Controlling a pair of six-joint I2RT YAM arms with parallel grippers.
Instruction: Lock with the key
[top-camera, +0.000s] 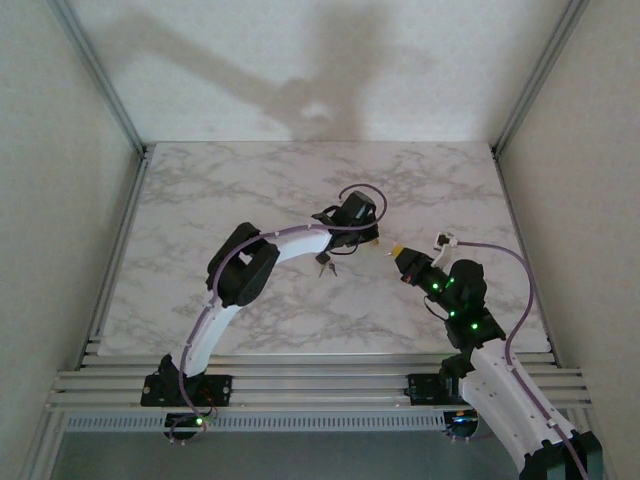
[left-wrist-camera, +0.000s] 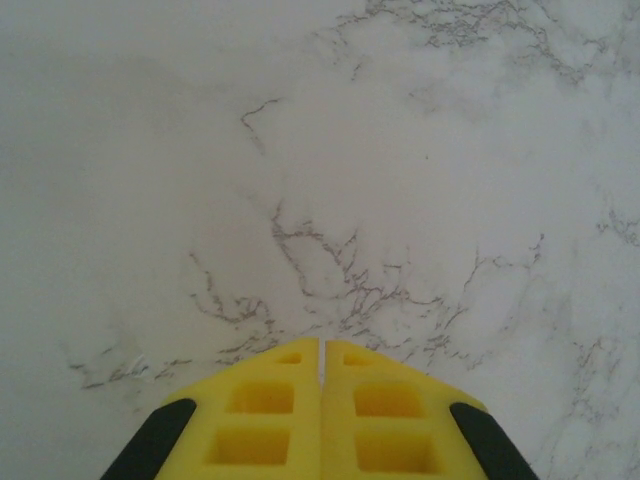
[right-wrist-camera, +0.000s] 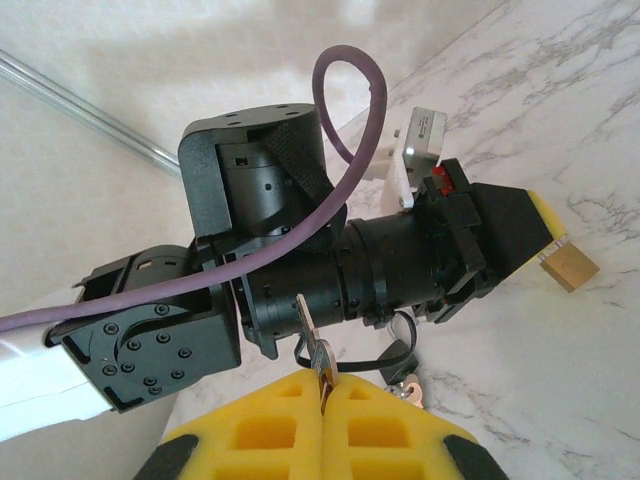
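My right gripper (right-wrist-camera: 323, 385) is shut on the key (right-wrist-camera: 318, 352), a thin pale metal key whose blade sticks up out of the yellow fingertips. In the top view the right gripper (top-camera: 398, 251) points left at my left gripper (top-camera: 374, 239), a short gap apart at the table's middle. The left gripper (left-wrist-camera: 321, 343) is shut, with bare marble beyond its tips. A brass padlock (right-wrist-camera: 572, 266) sits right at the left gripper's yellow tip (right-wrist-camera: 545, 213); I cannot tell if it is held.
A small black tag (right-wrist-camera: 397, 356) with spare keys (right-wrist-camera: 408, 388) lies on the marble table (top-camera: 250, 190) under the left wrist, seen from above as a small bunch (top-camera: 325, 266). Metal rails (top-camera: 300, 385) run along the near edge.
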